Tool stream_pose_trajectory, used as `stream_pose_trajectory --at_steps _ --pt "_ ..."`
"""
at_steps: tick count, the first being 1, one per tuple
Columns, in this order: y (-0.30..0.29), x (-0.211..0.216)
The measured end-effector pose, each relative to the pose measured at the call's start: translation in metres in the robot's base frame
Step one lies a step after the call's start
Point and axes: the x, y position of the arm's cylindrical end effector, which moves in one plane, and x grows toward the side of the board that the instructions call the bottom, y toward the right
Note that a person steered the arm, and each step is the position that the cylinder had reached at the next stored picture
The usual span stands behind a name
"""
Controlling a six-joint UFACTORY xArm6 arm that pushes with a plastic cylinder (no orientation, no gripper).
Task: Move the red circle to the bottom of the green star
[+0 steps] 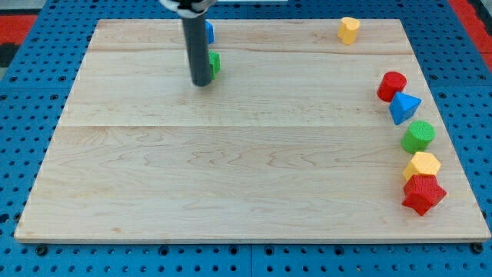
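Two targets sit far apart: red circle (392, 85) at right edge, green star (214, 63) upper left, mostly hidden behind my tip (202, 82), which has no fingers to open or close; swing around the circle's right side, push left, stop just below star.

My tip (202, 83) rests on the pale wooden board (231, 177) near its top, just left of a green block (214, 63) whose shape the rod mostly hides; a blue block (208, 31) peeks out above. A yellow block (349, 30) sits at top right. Down the right edge run a red cylinder (391, 85), blue triangular block (403, 108), green cylinder (419, 136), yellow hexagonal block (422, 165) and red star (423, 194)
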Motion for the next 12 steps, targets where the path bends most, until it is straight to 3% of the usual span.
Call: stream_pose_trajectory --at_steps 1,2,3,4,5,6,8,11,12 --pt "0.078 0.03" --pt "0.206 0.003" --pt "0.29 -0.029" --pt "0.319 -0.062" --pt "0.396 -0.021" --pt "0.375 0.004" --pt "0.233 -0.009" --pt "0.16 0.061" --pt "0.076 0.046"
